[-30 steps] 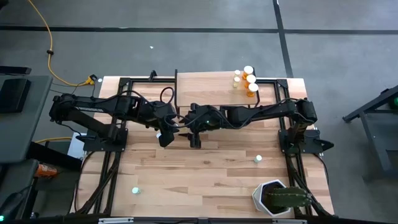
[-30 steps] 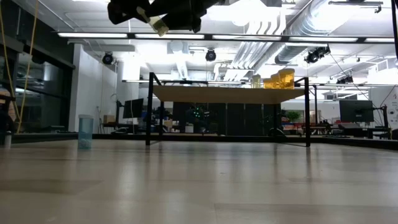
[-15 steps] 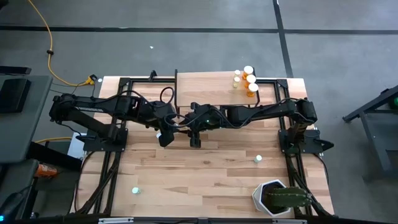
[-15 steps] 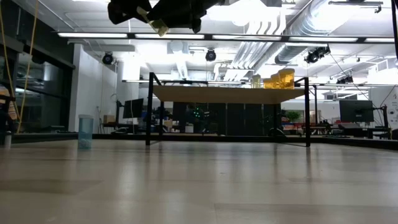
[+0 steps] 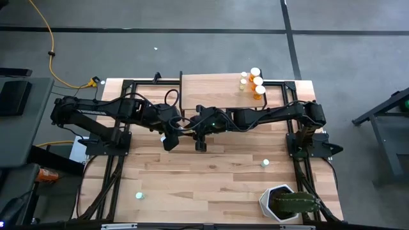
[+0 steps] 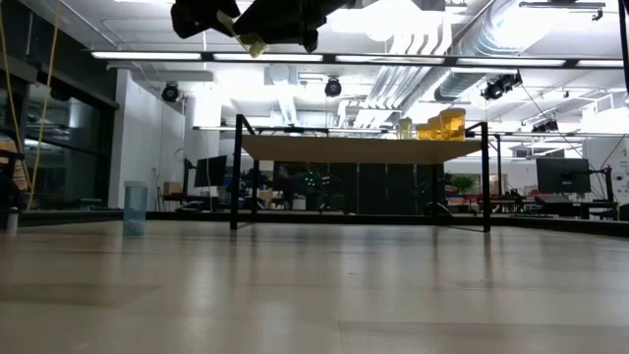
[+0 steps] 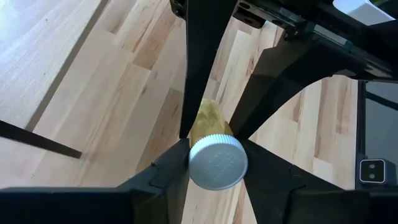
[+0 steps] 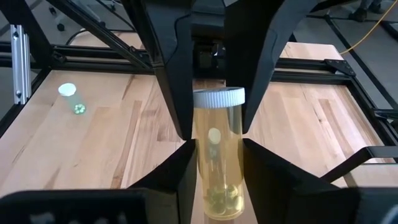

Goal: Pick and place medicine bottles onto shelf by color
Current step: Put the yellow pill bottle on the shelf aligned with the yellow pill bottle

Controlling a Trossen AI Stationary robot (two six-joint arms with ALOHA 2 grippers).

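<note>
A translucent yellowish bottle (image 8: 217,155) with a white cap (image 7: 217,162) hangs high over the table's middle, just in front of the shelf (image 5: 220,89). My left gripper (image 5: 181,127) and my right gripper (image 5: 194,126) meet there, each shut on one end of it. It also shows in the low view (image 6: 253,41). Three orange bottles (image 5: 257,82) and smaller pale ones (image 5: 243,80) stand on the shelf's far right end. One bottle (image 5: 265,163) is on the table at the right and another (image 5: 138,195) at the near left. My left gripper pinches the bottle's cap end (image 7: 194,163) between its two fingers, which slant down from the table's left and lie along the bottle. The bottle hangs tilted, its bottom end lower, clear of the table. My right gripper pinches the bottle's clear body near its bottom end (image 8: 205,180) between its two fingers. The fingers slant down from the table's right and lie across the bottle, opposite the left gripper's.
A white pot with a green plant (image 5: 284,203) stands at the near right corner. Black frame rails (image 5: 108,172) run along the table's left and right sides. The shelf's thin black legs (image 6: 237,172) stand on the far half of the table.
My right gripper has closed on the bottle in my left gripper. The bottle has stayed where it was.
</note>
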